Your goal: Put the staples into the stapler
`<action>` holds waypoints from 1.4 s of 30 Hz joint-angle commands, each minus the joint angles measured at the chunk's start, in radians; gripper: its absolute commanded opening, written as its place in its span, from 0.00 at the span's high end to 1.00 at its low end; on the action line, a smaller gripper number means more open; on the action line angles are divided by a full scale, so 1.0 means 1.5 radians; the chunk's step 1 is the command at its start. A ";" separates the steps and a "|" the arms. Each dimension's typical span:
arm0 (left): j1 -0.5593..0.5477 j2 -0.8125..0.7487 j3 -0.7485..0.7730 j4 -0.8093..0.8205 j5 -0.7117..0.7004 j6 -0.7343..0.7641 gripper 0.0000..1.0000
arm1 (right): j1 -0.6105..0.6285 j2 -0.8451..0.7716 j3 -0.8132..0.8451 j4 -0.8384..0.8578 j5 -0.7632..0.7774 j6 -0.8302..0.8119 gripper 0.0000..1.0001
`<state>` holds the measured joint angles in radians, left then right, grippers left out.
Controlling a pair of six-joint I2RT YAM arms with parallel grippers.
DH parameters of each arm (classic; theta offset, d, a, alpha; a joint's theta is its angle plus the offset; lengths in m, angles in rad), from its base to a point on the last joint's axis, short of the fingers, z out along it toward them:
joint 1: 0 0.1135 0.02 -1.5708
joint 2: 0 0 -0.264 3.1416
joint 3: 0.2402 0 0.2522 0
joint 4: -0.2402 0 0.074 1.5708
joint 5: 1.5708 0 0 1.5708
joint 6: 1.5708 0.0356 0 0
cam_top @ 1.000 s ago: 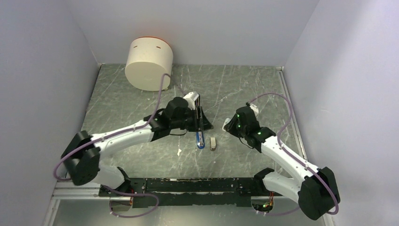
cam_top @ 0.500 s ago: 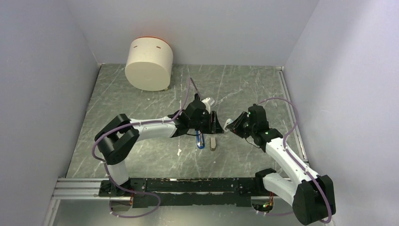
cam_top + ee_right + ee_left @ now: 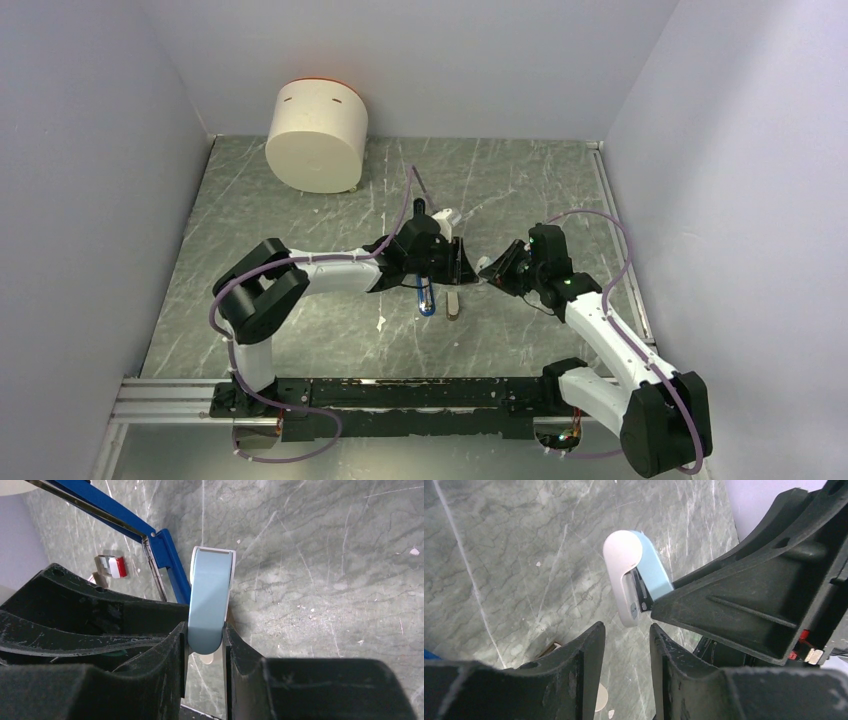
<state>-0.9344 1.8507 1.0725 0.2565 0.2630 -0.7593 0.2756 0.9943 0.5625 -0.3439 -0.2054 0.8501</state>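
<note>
The stapler [image 3: 170, 562] lies swung open on the table [image 3: 300, 200], its 2 blue limbs splayed from the hinge. The red box [image 3: 113, 566] of staples sits near that hinge, not touching it (no loose staple block shows in any view, and whether the channel holds anything cannot be told).

Over this pair the 2 arms meet. The right gripper [image 3: 205, 636] pinches a pale-blue piece [image 3: 210, 595] by its rounded end, carrying it clear of the table with the white-rimmed end pointing away. The left gripper [image 3: 626, 632] faces it, jaws a narrow slot apart with nothing between them and the piece just ahead of its fingertips. 1 tan piece [image 3: 453, 305] rests just beside the stapler on the right arm's side.

By the look of it, loading proper has not begun. This reads as a preparatory step, with the piece offered from 1 gripper to the other, either to be handed across or to be pulled apart. The next move calls for the left jaws to line up squarely on the free end and press onto it while the right grip stays firm, neither arm knocking the open stapler below. The staples must then go from the box into the channel.
</note>
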 commanded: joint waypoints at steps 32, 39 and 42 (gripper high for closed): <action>-0.021 0.064 0.015 -0.008 -0.004 0.093 0.95 | -0.048 0.051 0.113 -0.115 0.100 -0.093 0.83; -0.026 0.080 0.016 -0.007 -0.001 0.083 0.95 | -0.074 0.127 0.163 -0.111 0.151 -0.140 0.80; -0.028 0.093 0.020 0.002 0.012 0.066 0.95 | -0.078 0.158 0.163 -0.089 0.154 -0.148 0.78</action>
<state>-0.9627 1.9591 1.0863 0.2844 0.2417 -0.6590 0.1837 1.1847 0.7856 -0.5343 -0.0864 0.6857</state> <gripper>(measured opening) 0.079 0.290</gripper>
